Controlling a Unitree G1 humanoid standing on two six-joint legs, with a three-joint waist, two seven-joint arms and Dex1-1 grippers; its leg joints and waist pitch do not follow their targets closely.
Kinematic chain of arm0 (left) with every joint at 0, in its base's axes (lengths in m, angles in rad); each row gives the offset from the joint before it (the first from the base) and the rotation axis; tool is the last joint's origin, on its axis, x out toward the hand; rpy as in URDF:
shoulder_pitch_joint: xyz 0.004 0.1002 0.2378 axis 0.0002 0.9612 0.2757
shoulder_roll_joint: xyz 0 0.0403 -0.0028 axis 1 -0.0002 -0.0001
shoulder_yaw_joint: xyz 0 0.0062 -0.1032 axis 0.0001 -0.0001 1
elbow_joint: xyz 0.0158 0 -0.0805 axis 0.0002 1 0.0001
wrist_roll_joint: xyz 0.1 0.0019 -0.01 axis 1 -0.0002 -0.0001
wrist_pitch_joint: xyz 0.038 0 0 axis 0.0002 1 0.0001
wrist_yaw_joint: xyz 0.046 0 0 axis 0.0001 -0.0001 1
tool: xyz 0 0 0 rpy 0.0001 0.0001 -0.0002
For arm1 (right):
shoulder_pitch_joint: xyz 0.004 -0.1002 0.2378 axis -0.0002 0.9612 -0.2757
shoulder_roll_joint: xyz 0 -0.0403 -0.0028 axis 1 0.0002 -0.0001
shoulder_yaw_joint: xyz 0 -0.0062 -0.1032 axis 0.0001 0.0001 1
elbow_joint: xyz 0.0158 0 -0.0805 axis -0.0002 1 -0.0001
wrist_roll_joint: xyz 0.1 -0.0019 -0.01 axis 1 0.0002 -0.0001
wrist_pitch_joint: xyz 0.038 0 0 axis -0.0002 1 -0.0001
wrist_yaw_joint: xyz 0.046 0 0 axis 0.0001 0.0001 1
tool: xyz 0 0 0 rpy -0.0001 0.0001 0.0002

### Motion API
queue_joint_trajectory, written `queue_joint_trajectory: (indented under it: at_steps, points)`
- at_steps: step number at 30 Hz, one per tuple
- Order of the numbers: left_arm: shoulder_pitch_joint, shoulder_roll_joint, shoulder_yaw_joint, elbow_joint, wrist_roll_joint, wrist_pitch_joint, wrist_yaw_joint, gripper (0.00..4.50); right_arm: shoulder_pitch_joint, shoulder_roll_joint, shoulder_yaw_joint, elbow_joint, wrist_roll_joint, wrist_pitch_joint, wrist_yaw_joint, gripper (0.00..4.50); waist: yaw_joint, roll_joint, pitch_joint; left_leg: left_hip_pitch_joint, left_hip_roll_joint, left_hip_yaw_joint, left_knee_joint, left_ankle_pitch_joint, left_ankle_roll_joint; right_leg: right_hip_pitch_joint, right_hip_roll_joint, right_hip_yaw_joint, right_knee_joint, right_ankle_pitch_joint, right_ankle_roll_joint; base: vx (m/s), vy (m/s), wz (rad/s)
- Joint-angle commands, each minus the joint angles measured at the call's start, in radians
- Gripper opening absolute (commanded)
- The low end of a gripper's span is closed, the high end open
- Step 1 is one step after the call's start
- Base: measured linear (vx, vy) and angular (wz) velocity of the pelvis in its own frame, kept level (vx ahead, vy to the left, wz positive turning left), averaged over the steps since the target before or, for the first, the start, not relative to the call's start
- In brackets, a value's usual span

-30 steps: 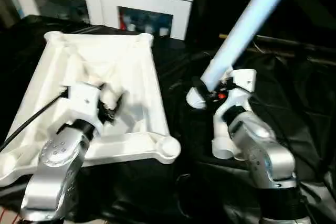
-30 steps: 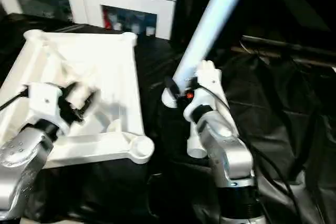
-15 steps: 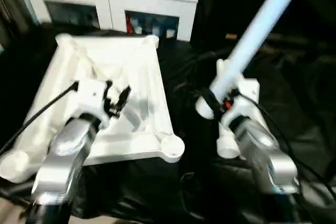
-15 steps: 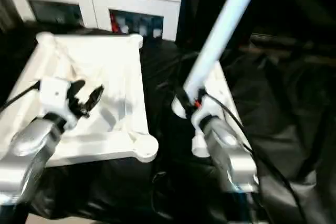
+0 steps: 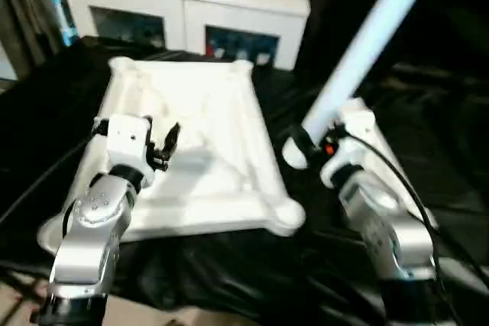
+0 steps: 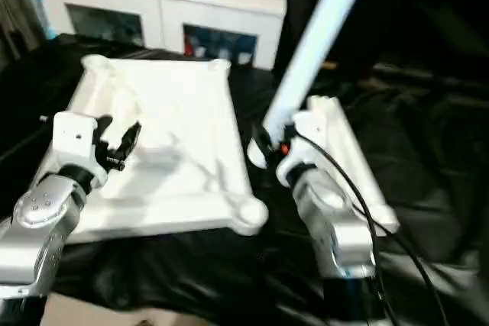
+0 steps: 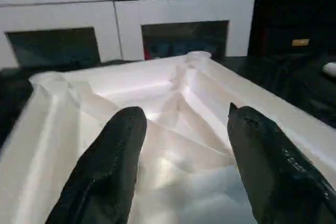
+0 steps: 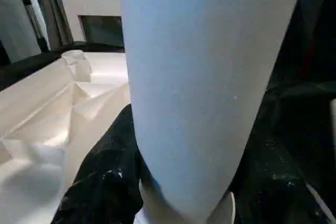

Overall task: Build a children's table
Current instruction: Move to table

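Observation:
The white tabletop lies upside down on black cloth, ribbed underside up, with round sockets at its corners. One socket is at the near right corner. My left gripper hovers open over the tabletop's left half; its black fingers stand apart above the ribs. My right gripper is shut on a long white leg near its lower end. The leg tilts up and away to the right. Its round lower end hangs just right of the tabletop's right edge.
A white cabinet with glass doors stands behind the table, with small items on top. Black cloth covers the surface to the right. A long white piece lies on the cloth under my right arm. Dark stand poles rise at the far left.
The whole picture has shifted, so the camera has moved. My left gripper stays open over the tabletop, and my right gripper keeps the leg at the same tilt.

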Motion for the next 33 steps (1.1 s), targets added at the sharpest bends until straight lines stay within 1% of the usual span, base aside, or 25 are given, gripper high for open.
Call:
queue_joint_trajectory:
  at_steps: [1,2,3,4,6,7,8,9,10,11,12,13,14,16,17,19,20,22,23,24,25,26,27,29,33]
  points:
    - [0.003,-0.011,-0.011,-0.019,-0.011,0.029,0.022,2.86,-0.004,-0.009,-0.012,0.03,-0.005,-0.011,0.002,1.9,0.049,-0.01,-0.044,-0.002,-0.007,0.004,0.028,-0.152,0.064,0.026,-0.219,0.129,-0.186,-0.417,0.056,-0.095,-0.148,-0.14]
    - [0.002,-0.007,-0.014,-0.021,-0.006,0.027,0.023,2.86,-0.01,-0.009,-0.012,0.038,-0.006,-0.013,0.003,1.9,0.057,-0.029,-0.048,-0.026,-0.001,-0.001,0.044,-0.118,0.052,0.035,-0.22,0.15,-0.187,-0.548,0.15,-0.082,-0.097,-0.27]
    - [0.001,-0.004,-0.018,-0.024,-0.002,0.019,0.021,2.86,-0.014,-0.01,-0.012,0.044,-0.007,-0.016,0.003,1.9,0.072,-0.022,-0.045,-0.062,-0.002,-0.023,0.074,-0.122,0.049,0.05,-0.246,0.173,-0.182,-0.667,0.234,-0.082,-0.097,-0.27]
    - [-0.001,0.009,-0.029,-0.028,0.023,0.003,0.022,2.86,-0.018,-0.011,-0.013,0.049,-0.006,-0.016,0.003,1.9,0.077,-0.021,-0.048,-0.083,-0.008,-0.047,0.111,-0.166,0.067,0.058,-0.277,0.198,-0.174,-0.588,0.22,-0.061,-0.022,-0.25]
    - [-0.002,0.017,-0.035,-0.033,0.04,0.003,0.023,2.86,-0.021,-0.011,-0.014,0.052,-0.006,-0.016,0.004,1.9,0.079,-0.007,-0.036,-0.051,0.007,-0.065,0.077,-0.153,0.06,0.037,-0.257,0.162,-0.172,-0.416,0.01,-0.063,0.029,-0.08]
    - [-0.009,0.021,-0.035,-0.034,0.053,0.011,0.022,2.86,-0.024,-0.012,-0.015,0.057,-0.009,-0.018,0.005,1.9,0.069,0.026,-0.032,0.003,0.026,-0.059,-0.017,-0.135,0.044,0.021,-0.162,0.087,-0.153,-0.297,-0.134,-0.054,0.081,0.06]
    - [-0.014,0.019,-0.031,-0.031,0.053,0.016,0.023,2.86,-0.024,-0.013,-0.015,0.059,-0.011,-0.02,0.005,1.9,0.044,0.061,-0.039,0.062,0.063,-0.065,-0.073,-0.137,0.01,-0.012,-0.039,0.028,-0.089,-0.112,-0.152,-0.051,0.108,0.12]
    - [-0.017,0.016,-0.027,-0.028,0.048,0.016,0.021,2.86,-0.023,-0.014,-0.015,0.06,-0.012,-0.022,0.005,1.9,0.022,0.07,-0.045,0.063,0.118,-0.094,-0.103,-0.154,-0.077,0.001,-0.036,0.022,-0.055,0.054,-0.126,-0.051,0.108,0.12]
    - [-0.021,0.01,-0.019,-0.025,0.031,0.033,0.015,2.86,-0.019,-0.014,-0.015,0.058,-0.014,-0.023,0.003,1.9,0.019,0.09,-0.043,0.065,0.134,-0.107,-0.117,-0.194,-0.123,-0.002,-0.029,0.012,-0.038,0.064,-0.116,-0.049,0.098,0.1]
    - [-0.025,0.008,-0.015,-0.022,0.014,0.053,0.007,2.86,-0.015,-0.015,-0.015,0.057,-0.016,-0.026,0.0,1.9,0.012,0.09,-0.036,0.07,0.161,-0.112,-0.135,-0.269,-0.128,-0.017,-0.032,0.008,-0.025,0.027,-0.082,-0.04,0.053,0.17]
    - [-0.027,0.01,-0.016,-0.021,0.012,0.051,0.003,2.86,-0.012,-0.015,-0.014,0.057,-0.016,-0.027,-0.001,1.9,0.015,0.086,-0.031,0.062,0.152,-0.09,-0.137,-0.332,-0.116,-0.018,-0.037,0.011,-0.031,0.015,-0.069,-0.04,0.053,0.17]
    - [-0.029,0.012,-0.017,-0.019,0.01,0.049,-0.001,2.86,-0.01,-0.015,-0.014,0.057,-0.017,-0.028,-0.002,1.9,0.014,0.078,-0.025,0.056,0.091,-0.042,-0.121,-0.456,-0.102,-0.008,-0.056,0.027,-0.08,0.0,-0.071,-0.036,-0.01,0.24]
    - [-0.032,0.015,-0.026,-0.02,0.007,0.037,-0.012,2.86,-0.005,-0.013,-0.014,0.055,-0.02,-0.03,-0.006,1.9,0.027,0.038,-0.021,0.046,0.01,0.012,-0.07,-0.474,-0.07,-0.009,-0.111,0.067,-0.146,-0.221,-0.084,0.0,0.0,0.0]
    - [-0.037,0.023,-0.046,-0.017,0.031,0.029,-0.007,2.86,0.0,-0.011,-0.018,0.05,-0.022,-0.03,-0.009,1.9,0.071,0.011,-0.026,0.017,0.022,-0.002,0.004,-0.246,0.031,0.03,-0.243,0.153,-0.212,-0.608,-0.006,0.0,0.0,0.0]
    - [-0.044,0.029,-0.073,-0.008,0.065,0.012,-0.005,2.86,0.006,-0.011,-0.021,0.047,-0.026,-0.032,-0.014,1.9,0.084,0.024,-0.02,0.014,0.034,-0.016,0.001,-0.159,0.054,0.023,-0.251,0.151,-0.216,-0.68,-0.001,0.0,0.0,0.0]
    - [-0.05,0.018,-0.075,-0.001,0.06,0.015,-0.007,2.86,0.007,-0.015,-0.022,0.047,-0.034,-0.035,-0.018,1.9,0.07,0.049,-0.017,0.03,0.04,-0.015,-0.069,-0.191,0.012,0.008,-0.154,0.084,-0.187,-0.587,-0.046,0.0,0.0,0.0]
    - [-0.052,0.012,-0.072,0.001,0.058,0.015,-0.006,2.86,0.007,-0.018,-0.021,0.048,-0.038,-0.038,-0.021,1.9,0.024,0.077,-0.027,0.061,0.075,-0.045,-0.122,-0.386,-0.152,-0.004,-0.035,0.035,-0.11,-0.179,-0.068,0.0,0.0,0.0]
    - [-0.057,-0.003,-0.062,0.004,0.037,0.04,-0.006,2.86,0.007,-0.023,-0.021,0.048,-0.043,-0.04,-0.026,1.9,0.005,0.1,-0.026,0.076,0.167,-0.094,-0.179,-0.502,-0.193,-0.011,-0.029,0.009,-0.05,0.009,-0.074,0.0,0.0,0.0]
    - [-0.058,-0.003,-0.062,0.005,0.036,0.043,-0.007,2.86,0.007,-0.024,-0.021,0.048,-0.043,-0.041,-0.027,1.9,-0.001,0.1,-0.027,0.078,0.18,-0.095,-0.183,-0.51,-0.166,-0.016,-0.031,0.005,-0.033,0.022,-0.076,-0.006,-0.053,0.1]
    - [-0.06,0.002,-0.068,0.008,0.038,0.045,-0.015,2.86,0.006,-0.026,-0.022,0.047,-0.041,-0.041,-0.027,1.9,-0.009,0.085,-0.025,0.063,0.148,-0.059,-0.166,-0.5,-0.033,-0.005,-0.057,0.016,-0.056,0.005,-0.09,-0.006,-0.053,0.1]
    - [-0.063,0.008,-0.075,0.013,0.034,0.036,-0.033,2.86,0.006,-0.027,-0.024,0.046,-0.036,-0.038,-0.024,1.9,-0.01,0.069,-0.023,0.049,0.104,-0.031,-0.138,-0.498,-0.01,0.0,-0.071,0.033,-0.095,-0.025,-0.106,0.001,-0.11,0.04]
    - [-0.068,0.021,-0.091,0.022,0.028,0.017,-0.066,2.86,0.004,-0.029,-0.029,0.042,-0.027,-0.033,-0.017,1.9,0.012,0.039,-0.022,0.03,-0.009,0.035,-0.054,-0.424,-0.024,-0.002,-0.104,0.053,-0.17,-0.301,-0.087,-0.01,-0.123,-0.02]
    - [-0.072,0.025,-0.101,0.025,0.014,0.006,-0.094,2.86,0.002,-0.03,-0.033,0.041,-0.017,-0.028,-0.007,1.9,0.037,0.015,-0.032,0.02,0.0,0.027,-0.035,-0.255,-0.012,0.012,-0.152,0.089,-0.195,-0.579,0.041,-0.01,-0.123,-0.02]
    - [-0.08,0.033,-0.118,0.03,-0.01,0.005,-0.144,2.86,-0.002,-0.035,-0.032,0.042,-0.018,-0.023,0.007,1.9,0.048,0.018,-0.038,0.001,0.008,0.023,-0.062,-0.132,-0.03,0.014,-0.125,0.07,-0.183,-0.606,0.109,-0.019,-0.091,-0.12]
    - [-0.093,0.023,-0.133,0.048,-0.004,0.01,-0.156,2.86,-0.015,-0.053,-0.028,0.054,-0.032,-0.023,0.015,1.9,0.027,0.04,-0.033,0.012,0.026,0.019,-0.095,-0.2,-0.064,0.006,-0.076,0.042,-0.153,-0.306,0.008,-0.004,-0.019,-0.03]
